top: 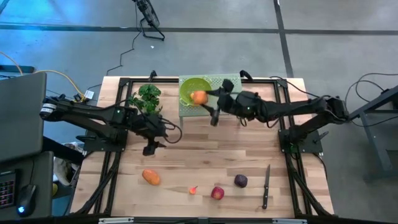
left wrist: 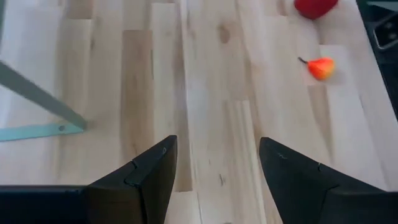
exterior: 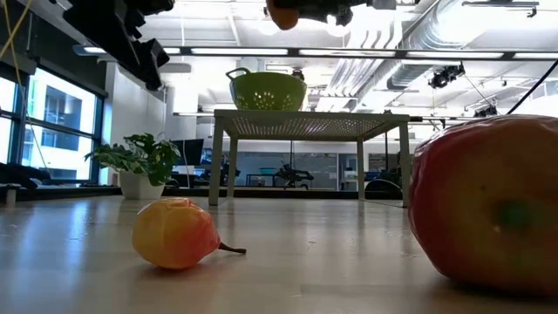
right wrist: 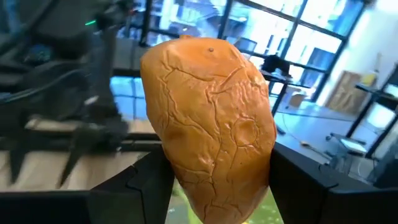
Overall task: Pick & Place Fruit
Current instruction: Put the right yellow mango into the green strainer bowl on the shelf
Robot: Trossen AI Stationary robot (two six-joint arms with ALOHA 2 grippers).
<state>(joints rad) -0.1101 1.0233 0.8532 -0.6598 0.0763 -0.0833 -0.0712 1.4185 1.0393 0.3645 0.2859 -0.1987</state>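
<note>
My right gripper [top: 205, 99] is shut on an orange oblong fruit [right wrist: 211, 118] above the green colander [top: 189, 87], which stands on a grey perforated stand [top: 224, 83] at the table's far edge. A second orange fruit [top: 151, 177], a tiny orange-red bit [top: 193, 190], a red apple [top: 217, 193] and a dark purple plum [top: 240, 181] lie on the table near its near edge. My left gripper [left wrist: 217, 149] hangs open above bare wood left of centre [top: 151, 148], holding nothing. My right gripper pinches the orange fruit across its lower half [right wrist: 186, 180] between its two fingers, one on each side. The fingers come level from the table's right. The fruit is lifted clear, with its larger end [right wrist: 205, 56] sticking out past the fingertips over the colander.
A leafy green plant in a pot [top: 147, 98] stands left of the colander stand. A slim black-handled knife [top: 266, 186] lies near the right near corner. Black frame rails [top: 118, 124] run along the table's sides. Bare wood lies in the middle.
</note>
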